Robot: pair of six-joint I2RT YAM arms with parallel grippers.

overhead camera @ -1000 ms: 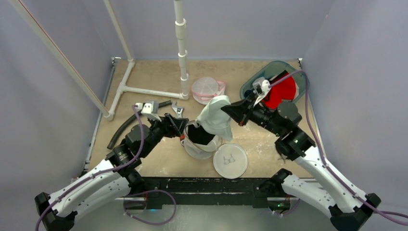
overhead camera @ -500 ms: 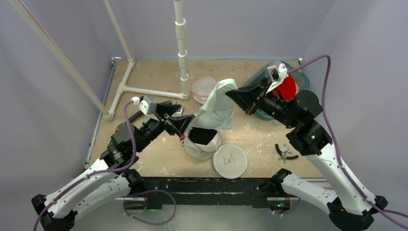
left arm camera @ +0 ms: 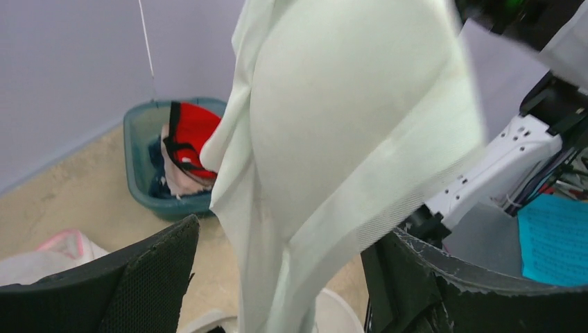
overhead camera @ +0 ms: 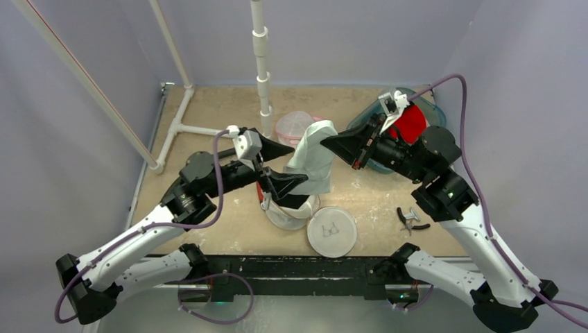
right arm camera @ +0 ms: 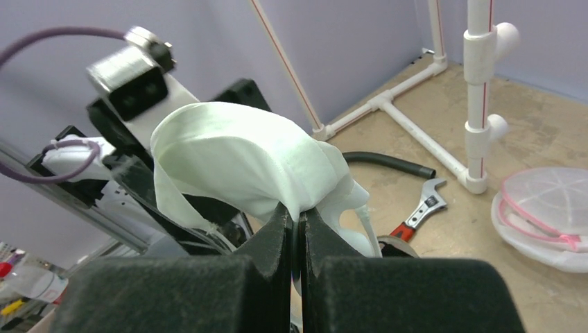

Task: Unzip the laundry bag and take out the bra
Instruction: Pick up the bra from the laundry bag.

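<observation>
The bra hangs clamped in the right gripper over the laundry bag — left gripper spread wide around it.

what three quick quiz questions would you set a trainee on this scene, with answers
1. True or false: the right gripper is shut on the pale bra.
2. What lies in the teal basin? A) a red garment B) pliers C) a wrench
3. Fill in: the left gripper has its jaws ___, one on each side of the hanging bra.
Key: 1 true; 2 A; 3 open.
</observation>
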